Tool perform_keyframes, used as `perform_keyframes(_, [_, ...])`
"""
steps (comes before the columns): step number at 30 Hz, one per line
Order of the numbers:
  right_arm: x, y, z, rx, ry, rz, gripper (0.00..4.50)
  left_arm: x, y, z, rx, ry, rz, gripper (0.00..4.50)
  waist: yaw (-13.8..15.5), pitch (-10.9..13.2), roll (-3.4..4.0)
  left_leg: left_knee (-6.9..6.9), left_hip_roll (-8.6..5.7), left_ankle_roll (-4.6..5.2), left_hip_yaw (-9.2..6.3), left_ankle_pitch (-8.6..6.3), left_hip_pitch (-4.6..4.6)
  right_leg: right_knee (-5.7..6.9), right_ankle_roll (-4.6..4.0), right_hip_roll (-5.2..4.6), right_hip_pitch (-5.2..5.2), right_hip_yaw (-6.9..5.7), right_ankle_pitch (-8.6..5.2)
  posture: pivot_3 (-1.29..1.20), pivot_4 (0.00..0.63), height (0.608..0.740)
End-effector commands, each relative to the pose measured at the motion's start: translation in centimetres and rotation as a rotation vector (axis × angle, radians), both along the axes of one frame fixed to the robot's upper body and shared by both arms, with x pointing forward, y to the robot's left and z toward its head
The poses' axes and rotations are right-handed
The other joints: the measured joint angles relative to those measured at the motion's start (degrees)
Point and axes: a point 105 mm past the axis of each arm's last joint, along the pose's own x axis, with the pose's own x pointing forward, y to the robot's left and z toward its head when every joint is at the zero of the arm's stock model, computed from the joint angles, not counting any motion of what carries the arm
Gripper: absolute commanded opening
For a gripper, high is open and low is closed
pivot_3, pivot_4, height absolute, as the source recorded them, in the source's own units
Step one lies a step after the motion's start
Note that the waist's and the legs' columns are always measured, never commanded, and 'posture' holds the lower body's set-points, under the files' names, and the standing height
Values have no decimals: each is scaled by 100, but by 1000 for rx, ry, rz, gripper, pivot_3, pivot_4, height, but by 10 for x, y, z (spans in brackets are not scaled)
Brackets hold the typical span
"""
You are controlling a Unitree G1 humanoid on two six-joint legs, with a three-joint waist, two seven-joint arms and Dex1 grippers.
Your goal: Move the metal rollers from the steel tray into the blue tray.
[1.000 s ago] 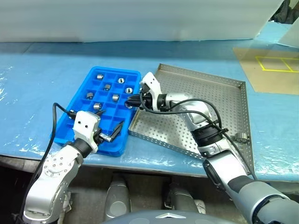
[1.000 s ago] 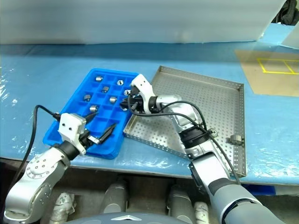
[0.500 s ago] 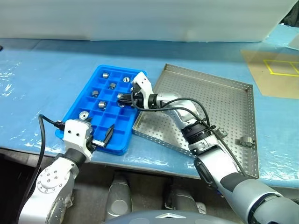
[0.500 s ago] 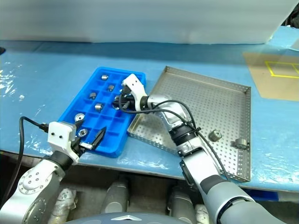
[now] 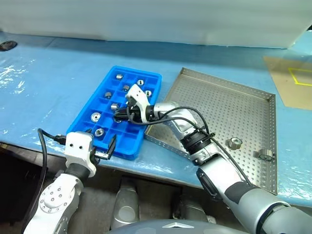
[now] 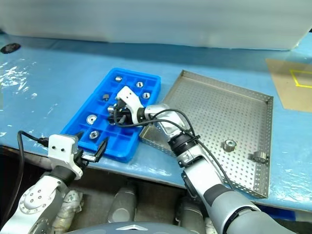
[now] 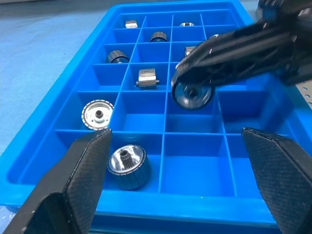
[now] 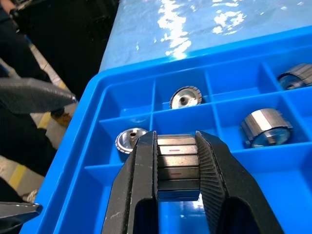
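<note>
The blue tray lies left of the steel tray, and several metal rollers sit in its compartments. My right gripper reaches across to the blue tray's middle, shut on a metal roller that hangs low over a compartment. The left wrist view shows that held roller end-on. My left gripper is open at the blue tray's near edge, its fingers spread wide with nothing between them. Two rollers lie on the steel tray near its right front corner.
Both trays rest on a table under blue plastic sheeting, with its front edge close to my left gripper. A brown sheet with yellow tape lines lies at the far right. A white wall runs along the back.
The camera has swung left. My right gripper has carried the roller from the blue tray's right edge leftward and lower over its middle. My left gripper has drawn back slightly to the tray's near edge.
</note>
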Motion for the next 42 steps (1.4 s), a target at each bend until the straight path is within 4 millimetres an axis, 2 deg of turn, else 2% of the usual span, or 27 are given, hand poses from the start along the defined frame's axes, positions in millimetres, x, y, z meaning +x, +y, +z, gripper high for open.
perform_keyframes(1, [-1,3,-6,-22,-55,11,1400,-2,-6,14,11,-59,-13,4500,44,0,0,0,0,0,0,0,0,0,0,0,0,0,0,567,150,740])
perform_keyframes(3, [1,1,-12,-34,-57,4,2046,-1,-8,14,14,-59,-19,4500,85,0,0,-1,-1,0,0,0,0,0,0,0,0,1,0,567,150,740])
perform_keyframes(7, [6,-4,-10,-13,-55,-23,3424,2,-11,17,10,-72,-40,4500,195,0,1,-1,-1,0,-1,0,4,3,2,0,1,3,-1,567,150,740])
perform_keyframes(10, [12,-12,4,52,-44,-49,4362,13,-17,21,4,-85,-95,4500,213,3,5,-1,-1,-1,-1,0,6,6,3,0,1,5,-1,483,150,740])
perform_keyframes(15, [12,-47,41,200,-13,-64,4362,33,-39,34,-37,-128,-246,4500,169,5,9,6,-3,-4,1,2,6,17,-16,0,2,6,14,332,150,740])
perform_keyframes(17, [11,-71,49,214,-19,-92,4362,42,-49,38,-50,-140,-318,4500,111,5,9,21,-4,-17,2,10,6,23,-23,0,4,9,21,261,150,740])
perform_keyframes(20, [16,-113,51,171,-48,-211,4362,55,-61,40,-54,-141,-415,4500,-63,3,8,38,-5,-22,4,13,3,32,-22,0,5,11,22,170,150,740])
perform_keyframes(25, [18,-184,40,41,-67,-459,4362,79,-82,44,-61,-155,-558,4500,-505,1,6,51,-6,-25,8,15,6,49,-16,2,4,18,27,0,150,740])
perform_keyframes(31, [9,-243,22,-82,-25,-730,4362,95,-106,43,-48,-152,-712,4500,-1016,-1,7,51,-9,-29,17,19,20,58,-18,7,6,32,27,-176,150,740])
perform_keyframes(35, [-1,-266,8,-125,40,-848,4362,100,-118,41,-54,-150,-783,4500,-1250,-2,9,51,-10,-27,24,18,25,58,-25,9,6,40,24,-232,150,740])
perform_keyframes(42, [-23,-286,-17,-217,125,-922,4362,104,-124,39,-45,-144,-835,4500,-1355,-2,9,57,-10,-17,33,14,37,57,-27,9,15,49,24,-273,150,740])
